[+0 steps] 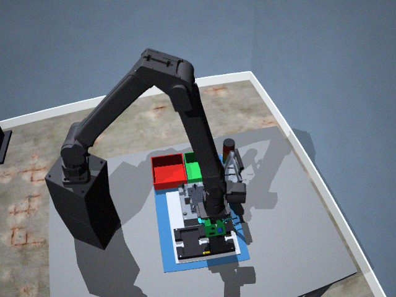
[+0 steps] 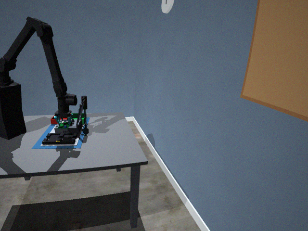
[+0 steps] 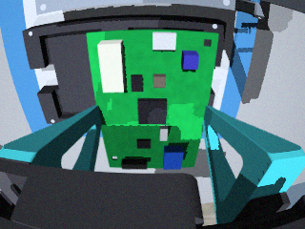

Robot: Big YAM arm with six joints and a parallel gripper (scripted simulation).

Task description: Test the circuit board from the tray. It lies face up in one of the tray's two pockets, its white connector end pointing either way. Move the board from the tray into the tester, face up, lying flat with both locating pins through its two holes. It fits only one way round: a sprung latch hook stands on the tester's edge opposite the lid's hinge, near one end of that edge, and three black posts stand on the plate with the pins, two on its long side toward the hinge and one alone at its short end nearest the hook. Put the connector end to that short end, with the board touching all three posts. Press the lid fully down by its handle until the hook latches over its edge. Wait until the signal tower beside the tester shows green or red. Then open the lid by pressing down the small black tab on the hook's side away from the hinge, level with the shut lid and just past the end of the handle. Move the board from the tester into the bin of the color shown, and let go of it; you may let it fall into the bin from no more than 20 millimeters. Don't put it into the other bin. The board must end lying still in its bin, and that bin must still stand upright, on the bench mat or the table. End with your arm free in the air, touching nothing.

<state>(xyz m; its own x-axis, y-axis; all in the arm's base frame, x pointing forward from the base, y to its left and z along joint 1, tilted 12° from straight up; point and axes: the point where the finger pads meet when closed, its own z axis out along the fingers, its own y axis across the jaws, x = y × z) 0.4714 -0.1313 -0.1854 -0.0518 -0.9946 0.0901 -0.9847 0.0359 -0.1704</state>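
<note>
My gripper (image 1: 215, 223) (image 2: 62, 120) (image 3: 152, 113) is shut on the green circuit board (image 1: 215, 228) (image 2: 65, 122) (image 3: 159, 83), one teal finger on each long side. It holds the board face up in the air over the far edge of the black tray (image 1: 185, 239) (image 2: 58, 139) (image 3: 64, 71), toward the tester (image 1: 189, 198). In the wrist view the board's white connector shows at its upper left. The tester's lid (image 1: 232, 166) (image 2: 80, 114) stands open, upright. The signal tower (image 1: 228, 145) (image 2: 83, 99) is dark. Both tray pockets look empty.
The red bin (image 1: 168, 172) (image 2: 53, 120) and the green bin (image 1: 192, 169) (image 2: 74, 115) stand side by side behind the tester. All rest on a blue mat (image 1: 161, 223) (image 2: 39, 144). The arm's black base block (image 1: 80, 204) stands to the left.
</note>
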